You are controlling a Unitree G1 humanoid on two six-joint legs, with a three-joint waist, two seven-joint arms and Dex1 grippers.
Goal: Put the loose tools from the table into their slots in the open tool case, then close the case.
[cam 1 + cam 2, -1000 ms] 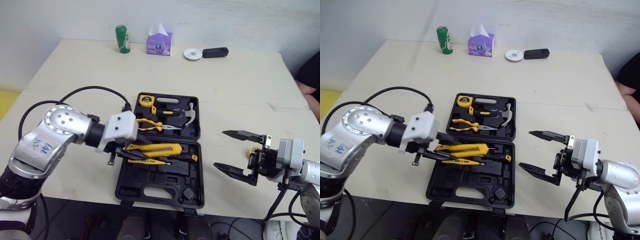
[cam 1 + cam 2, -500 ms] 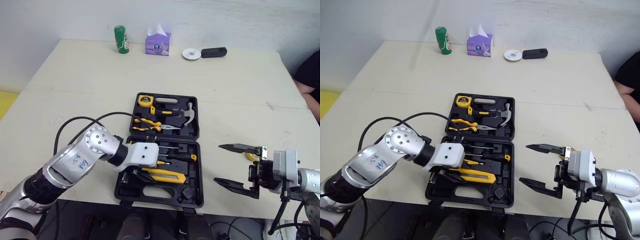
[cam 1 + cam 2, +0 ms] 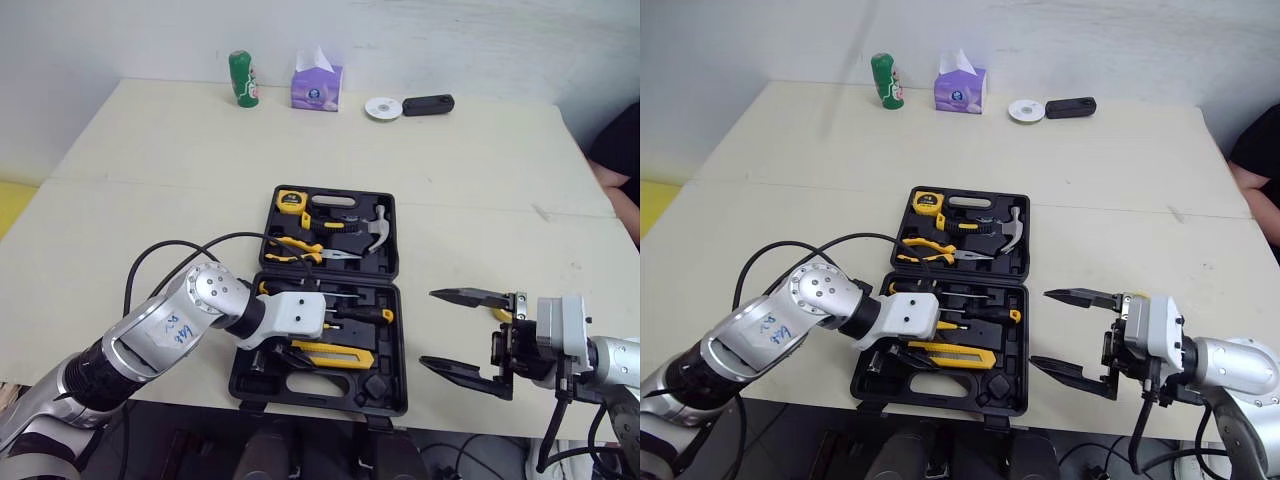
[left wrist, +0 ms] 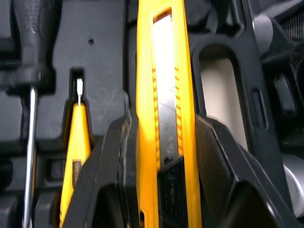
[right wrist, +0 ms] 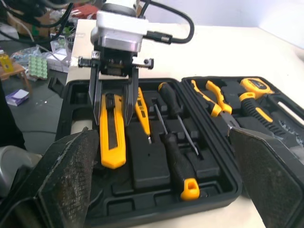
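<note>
Left pincer [image 5: 113, 114] is pinching knife [image 5: 112, 145] down in case [image 3: 386, 402], likely seating it. Right pincer [image 3: 428, 327] is hanging spread, empty; case is lying open, closing left.

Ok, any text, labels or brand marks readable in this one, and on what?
Nothing reads clearly.
On the green bottle: label print, too small.
On the purple tissue box: print, too small.
On the left arm: blue handwriting, illegible.
On the utility knife: markings, blurred.
On the yellow tester screwdriver: label, blurred.
</note>
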